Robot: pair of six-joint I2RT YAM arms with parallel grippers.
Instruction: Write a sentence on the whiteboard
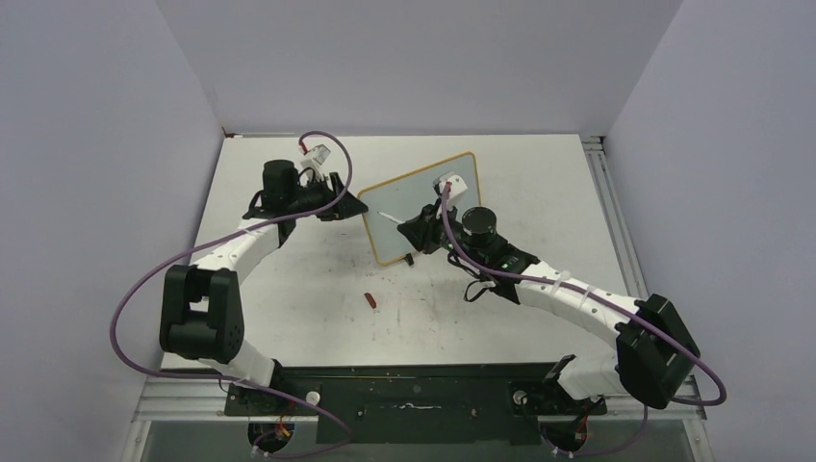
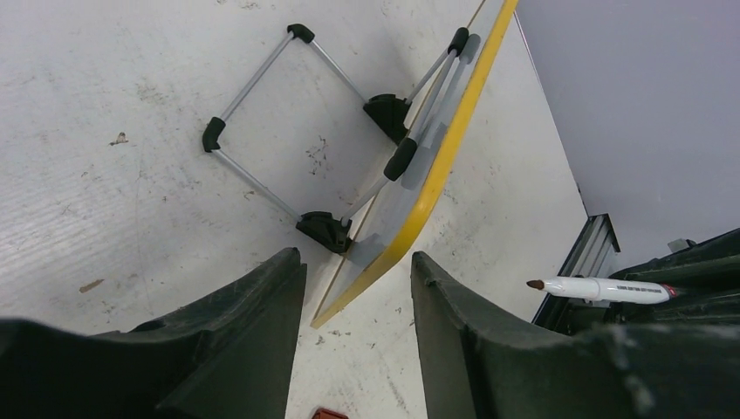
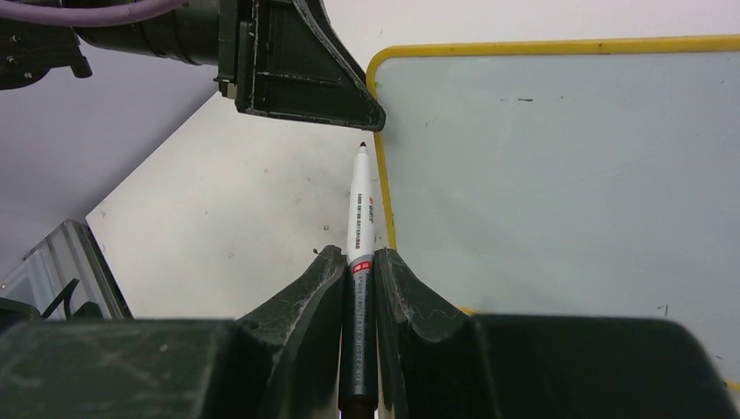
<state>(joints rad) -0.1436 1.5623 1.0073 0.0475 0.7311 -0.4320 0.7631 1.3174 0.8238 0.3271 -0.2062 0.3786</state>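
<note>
standing tilted on the far half of the table point(image 1: 318, 279), about midway between its left and right edges, the whiteboard point(image 1: 433, 188) is seen from above in the top external view. the left gripper point(image 1: 348, 199) is set at the board's left corner. the right gripper point(image 1: 412, 223) is over the board's near-left part, with a white marker point(image 1: 390, 218) carried in it, tip pointed left. a small red cap point(image 1: 371, 299) lies alone on the table, nearer the near edge and well apart from the board.

in the left wrist view the jaws are seen partly apart, with the lower corner of the whiteboard's yellow frame point(image 2: 436, 166) between them; whether it is touched cannot be told. the back of the board is shown, propped on a wire stand point(image 2: 253, 179) with black feet. the marker point(image 2: 611, 289) is seen to the right, its dark tip bare.

in the right wrist view the jaws are closed on the marker's barrel point(image 3: 359, 209), its tip just beside the frame's left side. a dark finger point(image 3: 305, 78) of the left gripper is found at the board's corner. a few tiny specks are seen on the glossy face point(image 3: 567, 175).
</note>
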